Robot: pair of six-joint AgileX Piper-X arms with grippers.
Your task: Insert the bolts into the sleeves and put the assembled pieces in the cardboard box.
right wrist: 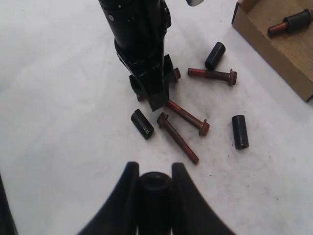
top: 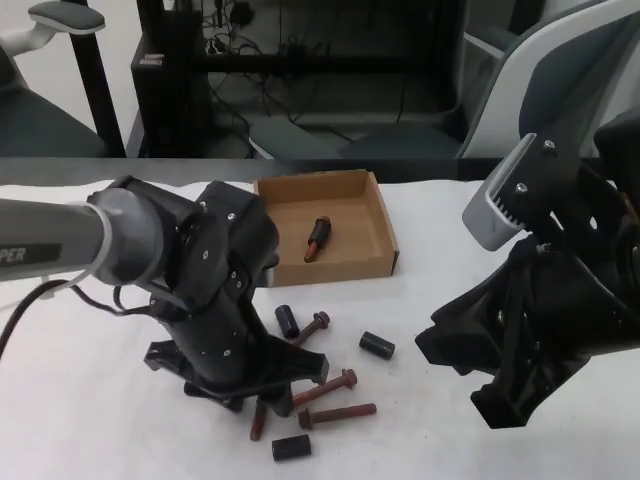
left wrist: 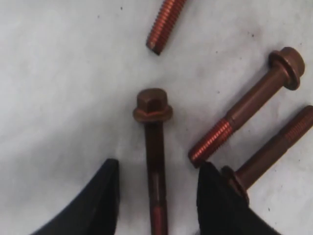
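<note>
Clamped in the right gripper, a black sleeve points its bore outward, seemingly waiting to be filled, while the left gripper, jaws apart, straddles one bolt on the bench; one assembled piece lies in the cardboard box.

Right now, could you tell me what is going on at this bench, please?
The left gripper is down at the bench, its fingers open on either side of a bolt that lies flat and is not yet gripped. The right gripper holds a black sleeve above the bench. Other bolts and loose sleeves lie scattered near the left gripper. The cardboard box already holds one assembled piece.
</note>
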